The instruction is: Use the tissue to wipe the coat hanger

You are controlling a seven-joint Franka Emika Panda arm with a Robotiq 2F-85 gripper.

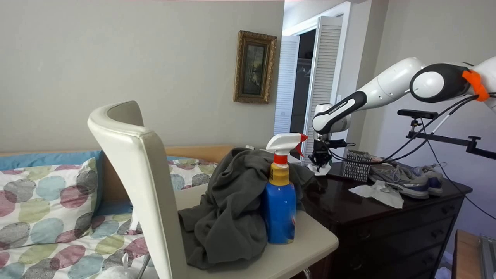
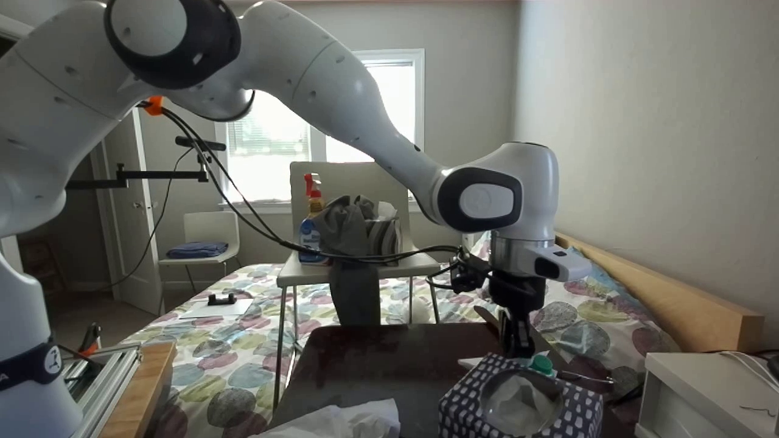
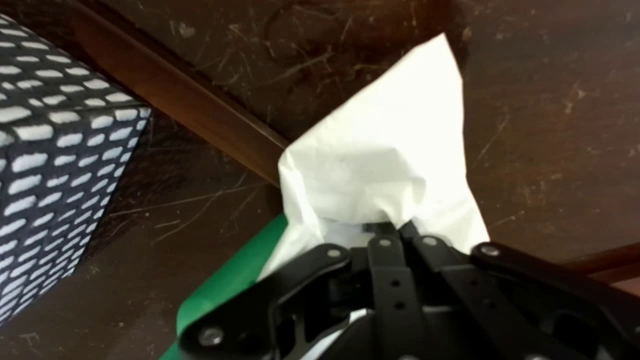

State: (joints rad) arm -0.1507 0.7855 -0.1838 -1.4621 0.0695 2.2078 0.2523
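The tissue point(image 3: 380, 150) is a crumpled white sheet in the wrist view; it also shows in both exterior views point(image 1: 319, 170) point(image 2: 470, 363). My gripper point(image 3: 400, 232) is shut on it, pointing down, low over the dark dresser top point(image 1: 345, 199). The gripper shows in both exterior views point(image 1: 319, 164) point(image 2: 517, 350). A brown wooden bar, seemingly the coat hanger point(image 3: 185, 95), runs diagonally up to the tissue, which hides its continuation. Its wooden end point(image 2: 487, 316) and a thin metal hook show in an exterior view. Whether tissue and hanger touch, I cannot tell.
A patterned tissue box point(image 3: 65, 165) stands beside the gripper. A green object point(image 3: 235, 270) lies close by the fingers. Another white sheet point(image 1: 381, 193) and shoes point(image 1: 410, 180) are on the dresser. A chair point(image 1: 310, 240) bears grey cloth and a blue spray bottle point(image 1: 281, 209).
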